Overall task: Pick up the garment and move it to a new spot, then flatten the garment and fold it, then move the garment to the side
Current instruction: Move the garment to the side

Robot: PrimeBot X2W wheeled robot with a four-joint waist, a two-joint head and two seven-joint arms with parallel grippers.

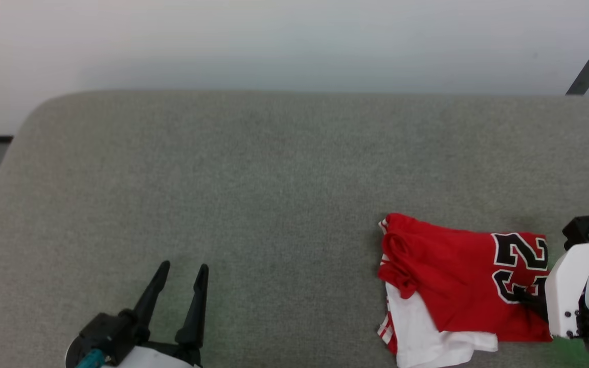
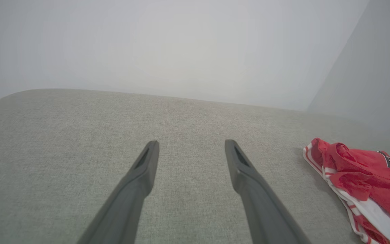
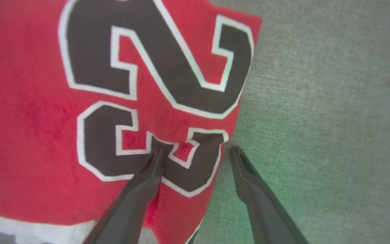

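- Currently the red-and-white sports garment (image 1: 453,286) lies loosely folded on the grey fabric surface (image 1: 223,179), on the robot's right side.
- right gripper (image 3: 196,149): jaws wide open astride the edge by the "23"; one finger seemingly touches the cloth, nothing gripped.
- left gripper (image 1: 183,266): wide open, empty, well apart.

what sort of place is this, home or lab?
Likely a plain indoor room, home-like: grey upholstered surface, maybe a sofa or bed, the garment lying on it; bare white wall behind.
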